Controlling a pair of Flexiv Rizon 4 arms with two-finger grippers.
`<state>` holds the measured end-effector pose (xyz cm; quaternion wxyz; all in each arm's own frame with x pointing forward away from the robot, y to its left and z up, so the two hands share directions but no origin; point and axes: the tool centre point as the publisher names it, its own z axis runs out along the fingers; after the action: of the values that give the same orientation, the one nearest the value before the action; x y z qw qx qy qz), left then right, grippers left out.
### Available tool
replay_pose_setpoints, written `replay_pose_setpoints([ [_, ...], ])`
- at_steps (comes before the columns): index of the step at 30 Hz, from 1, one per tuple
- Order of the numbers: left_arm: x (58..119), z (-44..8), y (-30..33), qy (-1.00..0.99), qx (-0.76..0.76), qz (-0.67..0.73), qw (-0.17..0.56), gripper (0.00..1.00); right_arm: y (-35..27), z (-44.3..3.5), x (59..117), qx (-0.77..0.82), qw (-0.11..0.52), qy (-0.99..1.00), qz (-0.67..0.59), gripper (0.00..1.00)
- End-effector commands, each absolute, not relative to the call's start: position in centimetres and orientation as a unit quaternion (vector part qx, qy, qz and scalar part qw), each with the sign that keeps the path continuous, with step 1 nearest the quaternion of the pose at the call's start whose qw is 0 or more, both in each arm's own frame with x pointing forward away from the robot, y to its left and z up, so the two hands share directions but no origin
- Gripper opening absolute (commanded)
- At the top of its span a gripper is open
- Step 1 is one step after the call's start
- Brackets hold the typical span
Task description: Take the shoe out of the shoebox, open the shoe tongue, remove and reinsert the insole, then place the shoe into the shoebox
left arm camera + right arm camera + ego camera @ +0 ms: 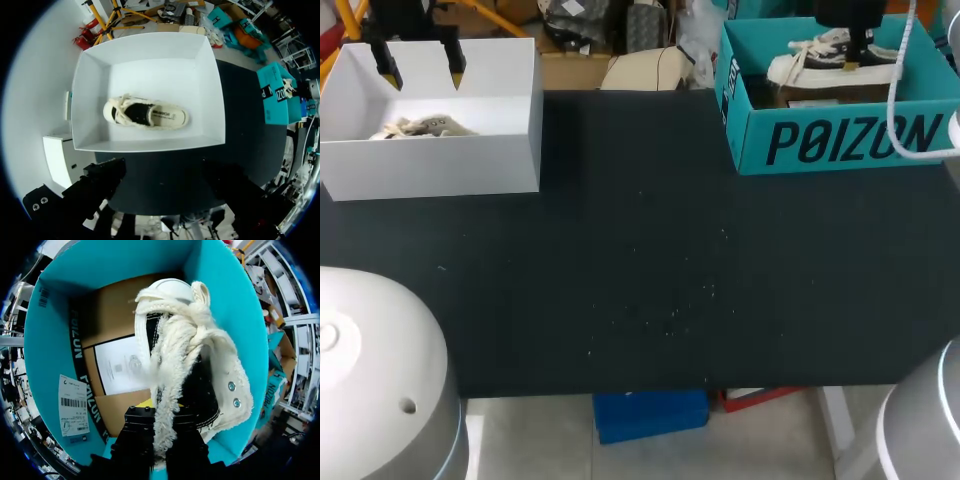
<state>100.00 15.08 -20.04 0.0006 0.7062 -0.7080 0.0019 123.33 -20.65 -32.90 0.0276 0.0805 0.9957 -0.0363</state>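
A matte black tabletop (640, 280), lightly speckled with dust, carries two open boxes along its far edge. At about two o'clock sits the teal shoebox (840, 140), stiff card with printed walls and a plain brown cardboard floor. The right end effector (159, 412) reaches down into it. Its dark fingers are pinching the sneaker (190, 355) by the fleecy cream strip that runs up between them at the heel end. That hold looks chosen to lift the shoe clear of the box walls, so I judge the first step, taking it out, to be in hand. The sneaker has black canvas sides, fuzzy cream trim and laces, a smooth white rubber toe cap and two metal eyelets. A white paper sheet (120, 370) lies flat on the box floor beneath it.

At about ten o'clock stands a white box (430, 165) with smooth, square walls. A second sneaker (145, 112) stands on its sole inside. The left end effector (421, 70) hangs above this box, yellow tips spread apart and holding nothing, probably parked out of the way.
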Motion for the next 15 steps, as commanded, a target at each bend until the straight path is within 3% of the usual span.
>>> replay_pose_setpoints([
  [1, 100.0, -20.0, 15.0, -0.708, 0.707, 0.001, 0.001, 1.00, -20.1, -25.0, 118.4, 0.076, 0.106, 0.990, -0.051, 0.00],
  [15, 100.0, -20.0, 15.0, -0.708, 0.707, 0.001, 0.001, 1.00, -13.9, -10.9, 109.0, 0.090, 0.215, 0.968, -0.096, 0.00],
])
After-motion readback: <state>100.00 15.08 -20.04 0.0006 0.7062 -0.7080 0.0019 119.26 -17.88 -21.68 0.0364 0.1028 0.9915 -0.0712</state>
